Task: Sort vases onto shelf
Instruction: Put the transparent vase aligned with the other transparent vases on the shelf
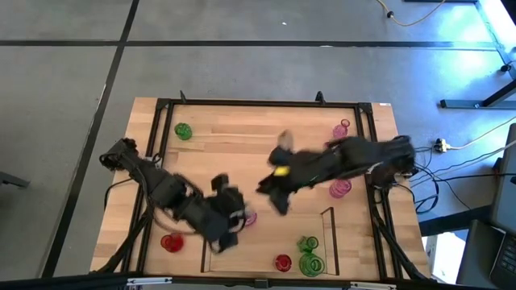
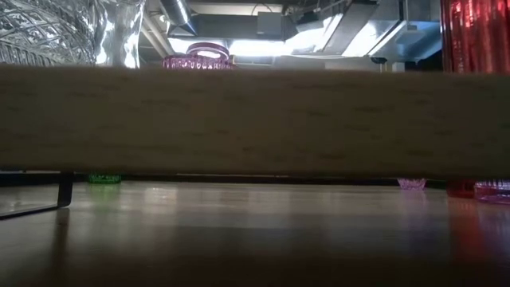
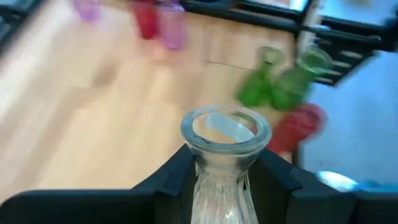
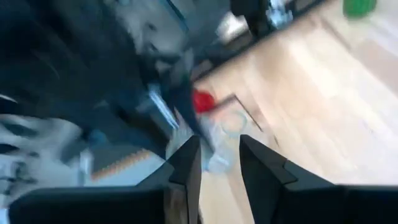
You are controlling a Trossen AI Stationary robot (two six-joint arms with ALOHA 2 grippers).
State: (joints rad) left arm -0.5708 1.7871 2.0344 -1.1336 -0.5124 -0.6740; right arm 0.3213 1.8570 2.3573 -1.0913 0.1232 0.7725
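A clear narrow-necked vase (image 3: 225, 134) stands upright between the fingers of my left gripper (image 3: 224, 168), which is shut on it over the table's near left part (image 1: 232, 227). My right gripper (image 4: 217, 146) hangs open above the table's middle (image 1: 274, 201) with nothing between its fingers. Green vases (image 1: 309, 251) and a red vase (image 1: 282, 263) stand inside the shelf (image 1: 330, 234) by the near edge. In the low view the shelf's wooden board (image 2: 255, 119) carries a clear vase (image 2: 48, 32), a pink vase (image 2: 198, 57) and a red vase (image 2: 476, 32). My left gripper pinches the clear vase's narrow neck (image 3: 221, 186) between its two fingers, just below the flared rim. The fingers slant down at it and lie across the neck. The vase stands upright in the hold; the gripper hides its body and base.
Loose vases stand around: green (image 1: 183, 130) far left, pink (image 1: 343, 129) far right, pink (image 1: 340, 188) under the right arm, pink (image 1: 250, 217) beside my left gripper, red (image 1: 171, 242) near left. A black frame (image 1: 258, 103) rims the tabletop.
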